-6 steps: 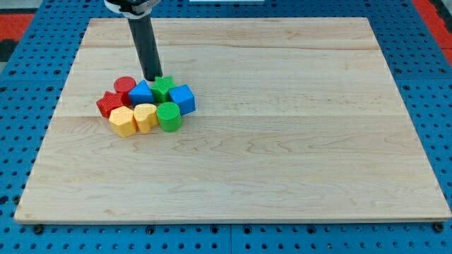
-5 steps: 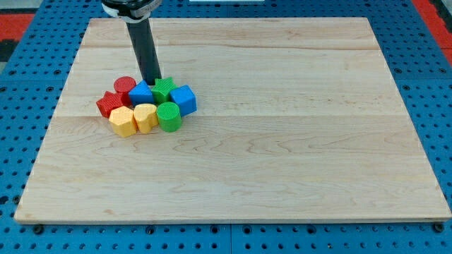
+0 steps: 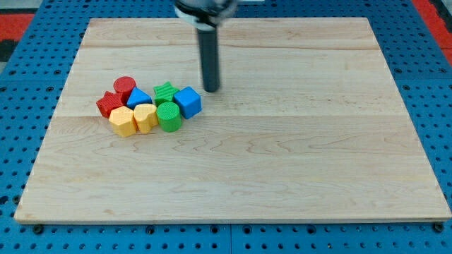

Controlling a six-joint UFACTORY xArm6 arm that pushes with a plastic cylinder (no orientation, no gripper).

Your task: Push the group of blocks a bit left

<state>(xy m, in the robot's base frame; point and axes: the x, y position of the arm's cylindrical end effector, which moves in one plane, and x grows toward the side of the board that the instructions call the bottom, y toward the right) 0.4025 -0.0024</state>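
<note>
A cluster of blocks lies on the wooden board (image 3: 282, 155) at the view's left. It holds a red cylinder (image 3: 125, 86), a red star (image 3: 108, 104), a blue block (image 3: 140, 98), a green star (image 3: 165, 91), a blue cube (image 3: 187, 101), a green cylinder (image 3: 169, 116) and two yellow blocks (image 3: 121, 121) (image 3: 145, 117). My tip (image 3: 211, 89) stands on the board just right of and slightly above the blue cube, a small gap apart from it.
The board rests on a blue pegboard surface (image 3: 28, 85). A red patch (image 3: 21, 25) shows at the top left corner and another at the top right.
My tip moved from the top of the cluster, between the blue block and green star, to the right side past the blue cube. The blue cube and green star shifted slightly.
</note>
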